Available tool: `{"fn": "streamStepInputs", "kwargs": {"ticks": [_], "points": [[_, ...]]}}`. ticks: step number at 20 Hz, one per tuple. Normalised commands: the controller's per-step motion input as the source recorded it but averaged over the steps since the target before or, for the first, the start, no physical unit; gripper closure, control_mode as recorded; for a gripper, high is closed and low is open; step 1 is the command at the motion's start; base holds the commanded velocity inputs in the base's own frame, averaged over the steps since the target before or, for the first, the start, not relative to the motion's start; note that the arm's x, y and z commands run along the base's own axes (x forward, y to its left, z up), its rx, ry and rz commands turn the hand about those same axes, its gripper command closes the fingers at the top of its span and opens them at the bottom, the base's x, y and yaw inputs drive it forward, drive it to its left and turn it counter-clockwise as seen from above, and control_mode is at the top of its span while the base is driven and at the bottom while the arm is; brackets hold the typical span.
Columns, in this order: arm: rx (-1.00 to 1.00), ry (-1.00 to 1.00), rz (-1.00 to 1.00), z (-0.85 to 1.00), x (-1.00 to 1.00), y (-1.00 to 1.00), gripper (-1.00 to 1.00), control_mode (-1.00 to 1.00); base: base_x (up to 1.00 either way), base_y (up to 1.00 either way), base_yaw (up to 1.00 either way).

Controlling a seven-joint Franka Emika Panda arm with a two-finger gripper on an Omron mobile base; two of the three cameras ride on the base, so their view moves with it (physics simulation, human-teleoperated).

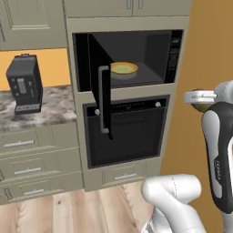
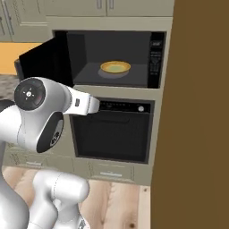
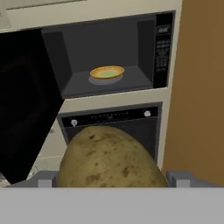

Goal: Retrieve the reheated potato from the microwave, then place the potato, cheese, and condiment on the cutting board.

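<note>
- We see the microwave (image 1: 129,57) built into the cabinet column, its black door (image 1: 101,86) swung open to the left, the long grey bar handle (image 1: 104,100) facing us in the left base view.
- Inside the dark grey cavity sits one yellow plate (image 2: 115,68), shallow, with a pale green centre; nothing lies on it.
- In the hand view the same plate (image 3: 107,72) rests on the cavity floor, about midway between the side walls and set back from the front edge.
- The potato (image 3: 109,159) is out of the microwave: it looms large and olive-brown with darker speckles at the bottom of the hand view, between the two finger tips.
- We see the gripper (image 3: 113,179) with its fingers (image 3: 179,178) spread wide, one on each side of the potato and close against it; we read this as a wide grip on the potato.
- In the left base view a sliver of the potato (image 1: 200,107) shows under the white hand at the right edge, well in front of the wall of cabinets.
- Below the microwave stands the black oven (image 1: 125,134), door closed.
- On the marble counter (image 1: 45,109) at the left stands a dark coffee machine (image 1: 25,84).
- Pale drawers (image 1: 32,154) under the counter are all closed.
- A tall brown panel (image 2: 197,116) stands right of the microwave column.
</note>
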Motion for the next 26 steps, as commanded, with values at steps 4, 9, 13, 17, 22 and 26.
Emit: {"fn": "streamStepInputs", "kwargs": {"ticks": [4, 9, 13, 17, 22, 26], "points": [[0.0, 0.0, 0.0, 0.0, 0.0, 0.0, 1.0, 1.0, -0.7, 0.0, -0.04], [0.0, 0.0, 0.0, 0.0, 0.0, 0.0, 1.0, 1.0, -0.57, 0.33, -0.03], [0.0, 0.0, 0.0, 0.0, 0.0, 0.0, 1.0, 1.0, -0.36, 0.56, 0.0], [0.0, 0.0, 0.0, 0.0, 0.0, 0.0, 1.0, 1.0, -0.29, 0.65, 0.0], [0.0, 0.0, 0.0, 0.0, 0.0, 0.0, 1.0, 1.0, -0.21, 0.67, 0.0], [0.0, 0.0, 0.0, 0.0, 0.0, 0.0, 1.0, 1.0, -0.11, 0.7, 0.0]]}}
